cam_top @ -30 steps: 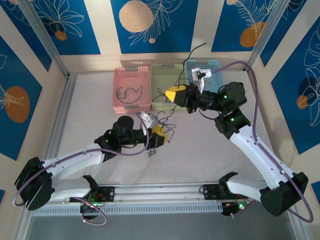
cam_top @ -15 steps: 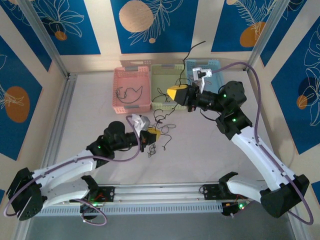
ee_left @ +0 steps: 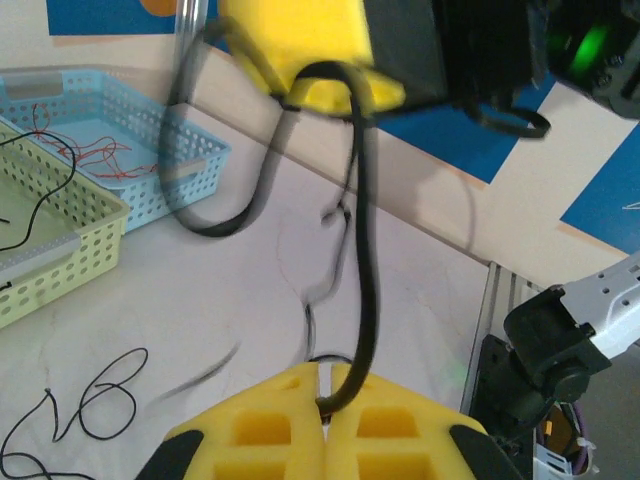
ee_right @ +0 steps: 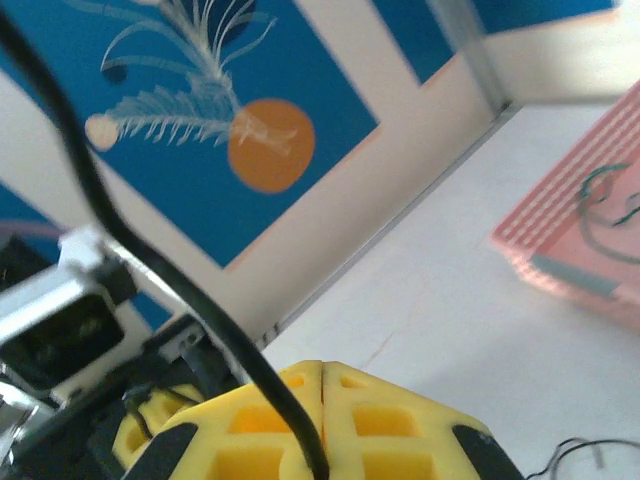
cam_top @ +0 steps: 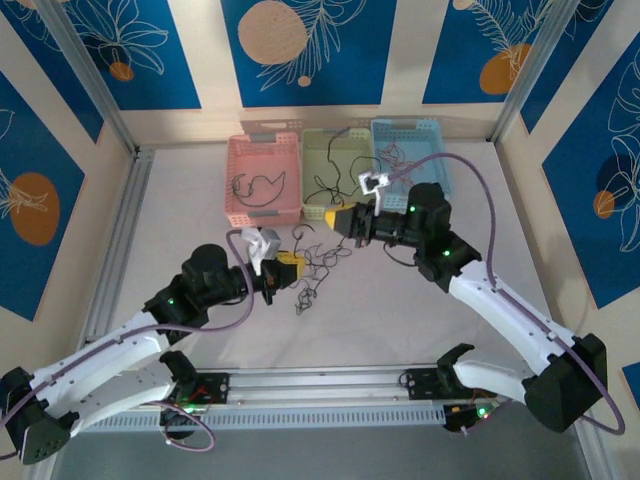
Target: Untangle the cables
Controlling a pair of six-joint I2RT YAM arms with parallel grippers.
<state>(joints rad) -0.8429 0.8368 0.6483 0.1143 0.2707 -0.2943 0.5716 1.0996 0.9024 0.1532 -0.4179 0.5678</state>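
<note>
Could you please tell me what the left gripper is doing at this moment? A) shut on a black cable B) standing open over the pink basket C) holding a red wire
A: in the left wrist view the left gripper is closed tight on a black cable that rises from its tip.

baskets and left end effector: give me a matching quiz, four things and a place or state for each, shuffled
Things
1. pink basket
2. green basket
3. blue basket
4. left end effector

Place or state
a. middle of the basket row
b. shut on a black cable
c. left end of the basket row
d. holds thin red wires

Pairs: 1-c, 2-a, 3-d, 4-b
</note>
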